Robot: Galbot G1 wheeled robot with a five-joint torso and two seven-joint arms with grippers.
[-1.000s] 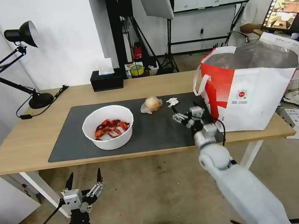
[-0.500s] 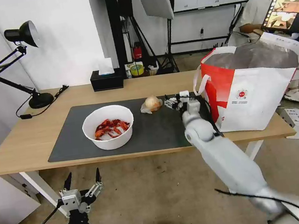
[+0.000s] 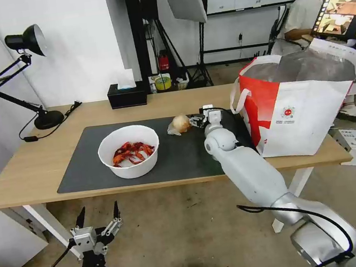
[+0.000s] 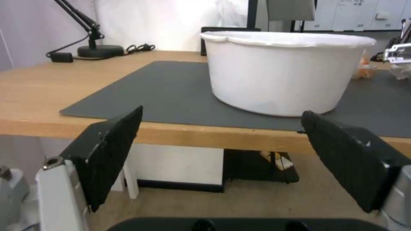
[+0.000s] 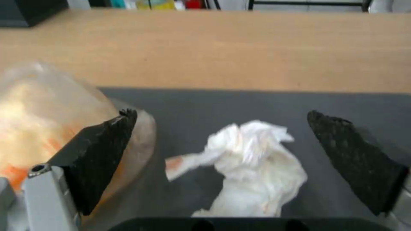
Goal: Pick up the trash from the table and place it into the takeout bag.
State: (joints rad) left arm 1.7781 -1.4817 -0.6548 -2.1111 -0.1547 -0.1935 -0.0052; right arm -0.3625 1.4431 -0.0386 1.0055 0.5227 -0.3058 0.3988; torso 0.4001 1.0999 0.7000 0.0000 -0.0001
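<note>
White crumpled tissue (image 5: 252,166) lies on the dark mat (image 3: 181,159), right between the two spread-apart fingers (image 5: 355,160) of the right gripper (image 3: 202,119). The fingers do not touch it. The wrapped yellow ball (image 3: 181,123) sits just beside one finger. The takeout bag (image 3: 306,108) stands near the gripper's other side. The bowl of crayfish shells (image 3: 129,151) is farther off. The left gripper (image 3: 99,214) is spread wide in front of the table (image 3: 34,170) edge.

Light-wood table (image 3: 25,171), dark-grey mat (image 3: 81,163)
</note>
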